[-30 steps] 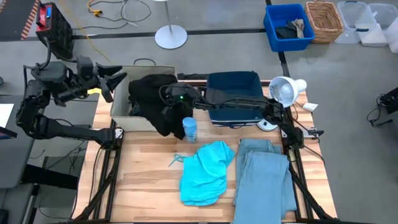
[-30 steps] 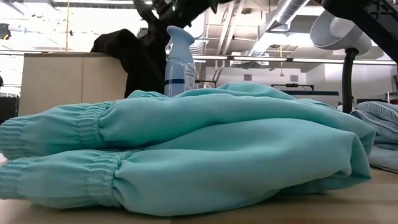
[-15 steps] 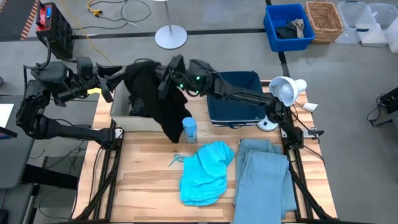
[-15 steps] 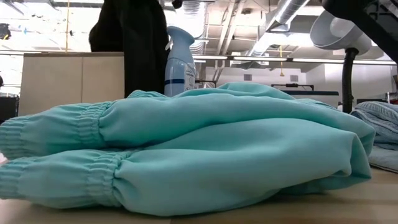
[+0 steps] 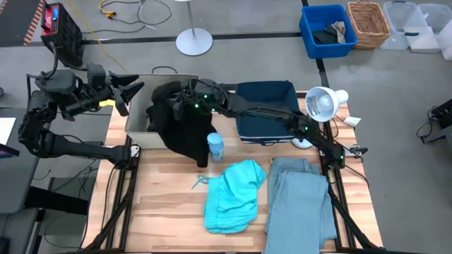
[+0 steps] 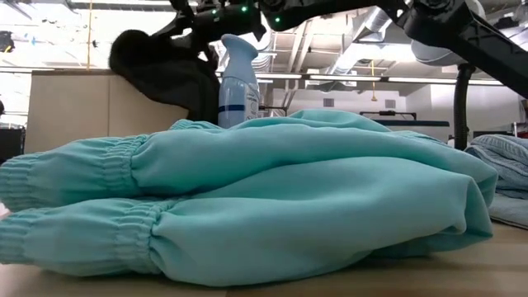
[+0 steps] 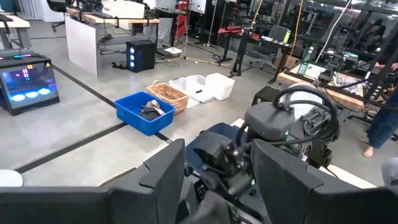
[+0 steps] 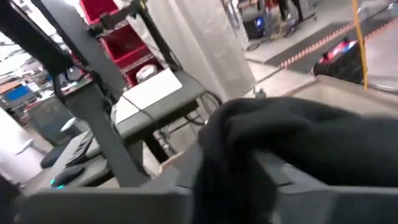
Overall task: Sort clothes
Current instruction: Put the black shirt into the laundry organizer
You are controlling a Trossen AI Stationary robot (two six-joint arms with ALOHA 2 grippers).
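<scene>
My right gripper [image 5: 185, 104] reaches from the table's right side and is opening on the black garment [image 5: 176, 127] over the beige fabric box [image 5: 138, 121]. The garment also shows in the low view [image 6: 161, 70], draped across the box's rim. The turquoise garment [image 5: 232, 195] lies on the table's near middle. The pale grey-blue trousers [image 5: 300, 204] lie at the near right. No very dark green garment shows. My left gripper [image 5: 128, 93] is open and empty, above the box's left side. My right gripper is loosening on a bunched upper part of the black garment [image 8: 292, 124], coming level from the table's right. The cloth itself covers the fingers, so the kind of hold does not show. The garment sags over the box's rim [image 6: 132, 62], and its lower end [image 5: 202, 159] hangs to the table.
A spray bottle [image 5: 215, 147] stands just right of the hanging black cloth. The navy fabric bin [image 5: 265, 106] sits behind it under my right arm. A white lamp [image 5: 321, 104] stands at the far right. Bare wood lies at the near left.
My right gripper rose with the black garment, which then hung long below it, then went a little to the left and came down. The garment now lies bunched over the box's rim, its lower end trailing beside the spray bottle.
</scene>
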